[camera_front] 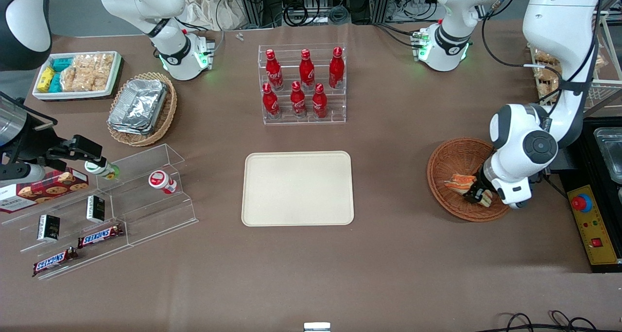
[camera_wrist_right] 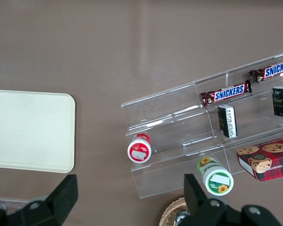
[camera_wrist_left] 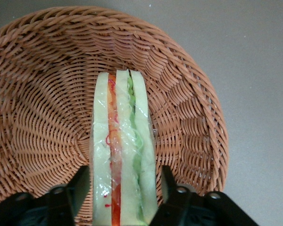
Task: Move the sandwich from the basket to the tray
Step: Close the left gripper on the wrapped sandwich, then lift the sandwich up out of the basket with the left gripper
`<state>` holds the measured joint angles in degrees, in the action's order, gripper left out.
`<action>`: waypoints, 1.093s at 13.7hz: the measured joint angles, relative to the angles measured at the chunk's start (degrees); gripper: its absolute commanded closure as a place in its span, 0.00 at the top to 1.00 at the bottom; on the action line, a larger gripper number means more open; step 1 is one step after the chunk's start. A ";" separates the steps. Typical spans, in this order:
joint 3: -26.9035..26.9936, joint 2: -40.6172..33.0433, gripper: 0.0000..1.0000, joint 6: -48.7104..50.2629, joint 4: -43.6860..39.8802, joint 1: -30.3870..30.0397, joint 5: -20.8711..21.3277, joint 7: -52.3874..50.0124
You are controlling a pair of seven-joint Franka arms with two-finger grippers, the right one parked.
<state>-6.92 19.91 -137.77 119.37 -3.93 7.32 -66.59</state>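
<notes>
At the right of the front view, the left arm is bending down over the basket, its gripper reaching inside. The jaws are standing open on either side of the sandwich, which is lying in the basket. The tray is sitting mid-bench, well apart.

Bright, even overhead light with soft shadows; the fingers look perhaps slightly blurred up close

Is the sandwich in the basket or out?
In: the sandwich lies inside the basket, the open gripper straddling it; the tray is bare.
</notes>
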 measured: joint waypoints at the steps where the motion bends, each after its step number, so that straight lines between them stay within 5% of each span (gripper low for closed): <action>1: 0.00 -0.35 0.01 0.68 -0.14 0.00 0.19 -0.36; 7: -1.33 -7.47 0.00 16.08 -5.75 0.05 0.59 -3.03; 12: -2.30 -9.07 0.00 44.19 -26.69 0.11 -3.06 -1.18; 15: -2.82 -9.16 0.00 52.49 -34.04 0.21 -4.40 3.73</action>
<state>-9.74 10.75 -85.27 85.34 -3.72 2.92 -62.86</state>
